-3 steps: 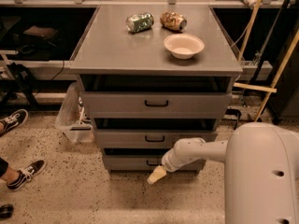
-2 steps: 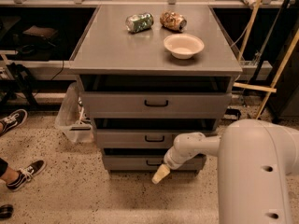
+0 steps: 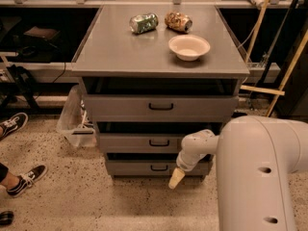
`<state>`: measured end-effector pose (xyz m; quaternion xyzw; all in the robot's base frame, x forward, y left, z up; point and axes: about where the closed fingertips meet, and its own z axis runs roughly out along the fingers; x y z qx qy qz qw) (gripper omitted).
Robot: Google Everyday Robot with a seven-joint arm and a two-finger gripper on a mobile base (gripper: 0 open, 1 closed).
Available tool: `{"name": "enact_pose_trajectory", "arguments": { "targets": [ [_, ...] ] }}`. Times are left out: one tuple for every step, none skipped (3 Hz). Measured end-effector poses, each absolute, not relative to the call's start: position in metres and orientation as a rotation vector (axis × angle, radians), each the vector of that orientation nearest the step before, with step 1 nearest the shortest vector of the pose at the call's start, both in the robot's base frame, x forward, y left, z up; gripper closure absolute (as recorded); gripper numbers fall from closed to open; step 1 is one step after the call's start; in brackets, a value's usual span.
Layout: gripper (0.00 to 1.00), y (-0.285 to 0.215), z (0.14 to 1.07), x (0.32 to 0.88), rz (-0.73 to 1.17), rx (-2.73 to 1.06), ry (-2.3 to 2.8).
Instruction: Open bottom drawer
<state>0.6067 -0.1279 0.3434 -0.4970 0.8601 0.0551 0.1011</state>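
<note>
The bottom drawer (image 3: 139, 168) is the lowest of three grey fronts on the cabinet, with a small black bar handle (image 3: 159, 167). It sits about flush with the fronts above. My gripper (image 3: 175, 178) hangs from the white arm just right of that handle, its pale tip pointing down at the floor in front of the drawer's right half. It does not touch the handle.
The middle drawer (image 3: 154, 142) and the top drawer (image 3: 160, 107) are above. The cabinet top (image 3: 120, 47) holds a green can (image 3: 144, 23), a crushed brown can (image 3: 178, 21) and a white bowl (image 3: 189, 47). A plastic bin (image 3: 74, 119) stands left. A person's shoes (image 3: 24, 179) are on the floor at left.
The gripper has shifted slightly right and up along the bottom drawer front, and the arm's white body fills more of the lower right. The drawers have not moved.
</note>
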Motion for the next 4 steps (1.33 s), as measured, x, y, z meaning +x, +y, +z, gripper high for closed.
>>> {"name": "enact_pose_trajectory", "arguments": {
  "targets": [
    [0.00, -0.145, 0.313, 0.609, 0.226, -1.424, 2.556],
    [0.00, -0.184, 0.262, 0.610, 0.372, -1.235, 2.545],
    [0.00, -0.213, 0.254, 0.624, 0.341, -1.178, 2.524],
    [0.00, -0.212, 0.256, 0.626, 0.340, -1.178, 2.522]
  ]
}}
